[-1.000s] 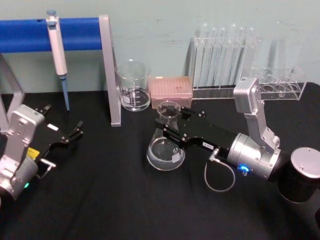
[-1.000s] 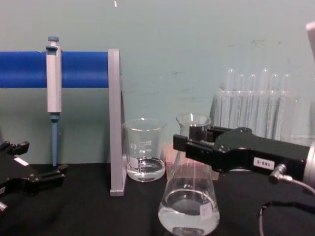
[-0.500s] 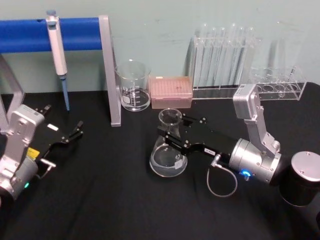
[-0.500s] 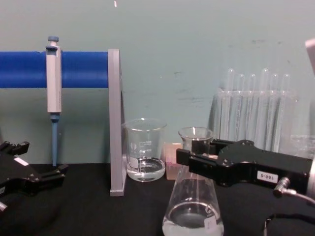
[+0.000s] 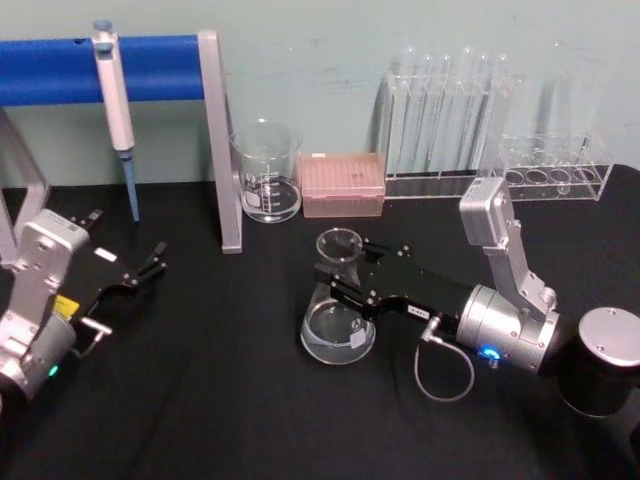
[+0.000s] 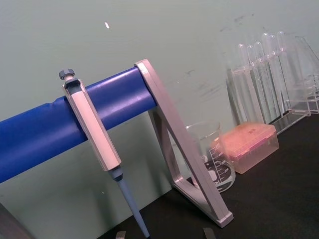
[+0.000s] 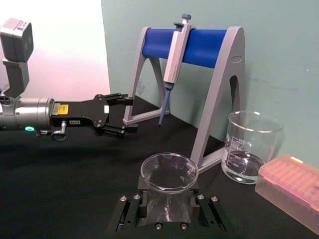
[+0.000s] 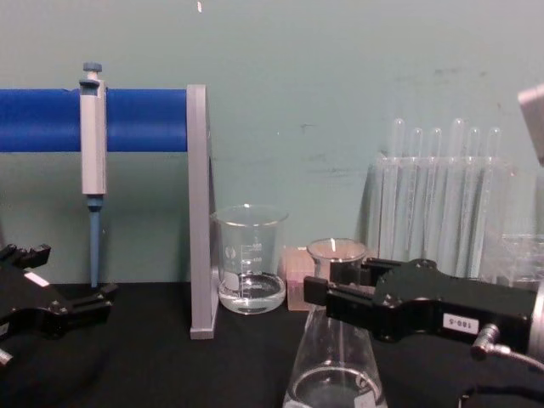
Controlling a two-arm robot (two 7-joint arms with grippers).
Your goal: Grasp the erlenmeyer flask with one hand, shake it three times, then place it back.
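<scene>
The erlenmeyer flask (image 5: 336, 334) is held upright above the middle of the black table, with a little clear liquid in its wide base. My right gripper (image 5: 346, 277), the hand with the white label and silver wrist, is shut on the flask's neck just below the flared rim. In the chest view the flask (image 8: 335, 378) is low and its base is cut off by the view's edge, with the right gripper (image 8: 330, 286) across its neck. The right wrist view looks down on the flask (image 7: 168, 200) between the fingers (image 7: 130, 209). My left gripper (image 5: 148, 264) rests open at the left, away from the flask.
A pipette (image 5: 115, 100) hangs on the blue-barred stand (image 5: 220, 140) at the back left. A glass beaker (image 5: 267, 175), a pink tip box (image 5: 343, 184) and a rack of test tubes (image 5: 450, 120) line the back. A black cylinder (image 5: 600, 360) stands at the right.
My right gripper has lowered the flask and drawn it slightly nearer; in the chest view its rim has dropped well below the beaker's rim. The left arm has not moved.
</scene>
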